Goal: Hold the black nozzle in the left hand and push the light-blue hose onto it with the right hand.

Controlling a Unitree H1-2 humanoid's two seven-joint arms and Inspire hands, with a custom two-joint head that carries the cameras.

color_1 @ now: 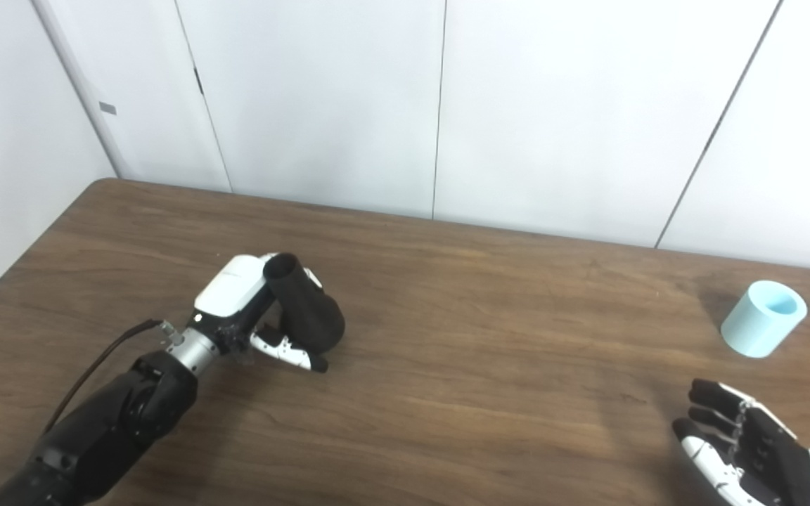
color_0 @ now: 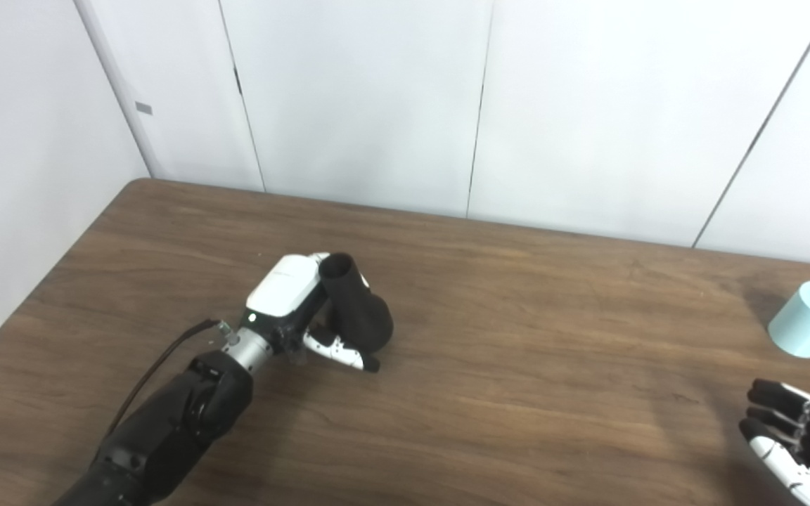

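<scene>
The black nozzle (color_0: 357, 306) stands on the brown table (color_0: 517, 365) left of centre, narrow open end tilted up and back. My left hand (color_0: 299, 302) is against it, fingers wrapped around its left side and thumb along the near side of its base. The light-blue hose piece (color_0: 809, 318), a short open cylinder, stands at the far right of the table; it also shows in the right eye view (color_1: 763, 318). My right hand (color_1: 746, 450) is open and empty, low at the front right, below and apart from the hose.
White wall panels stand behind the table's back edge. A black cable (color_0: 166, 355) runs along my left forearm. The table's left edge runs diagonally near my left arm.
</scene>
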